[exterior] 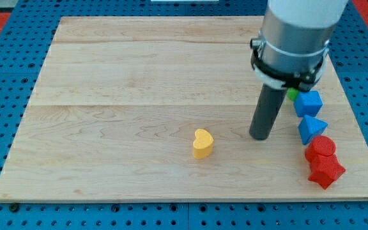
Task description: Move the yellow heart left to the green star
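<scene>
On the tabletop point(107, 76) one yellow heart point(202, 144) stands alone at centre-bottom, my tip point(259, 136) well apart to its right, then one green block point(292, 94), mostly hidden, two blue blocks point(308, 103) point(311, 127) and two red blocks point(322, 148) point(326, 171).

Pale, smooth wooden board point(139, 70); matt yellow heart point(202, 144); matt dark rod point(266, 114).

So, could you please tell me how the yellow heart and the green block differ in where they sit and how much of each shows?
The yellow heart shows whole, alone near the board's middle; the green block is mostly hidden behind the arm, its shape unclear. The heart lies to the view's left of my tip; the green block lies up and right of it, against the upper blue block. Both rest on the wooden board.
</scene>
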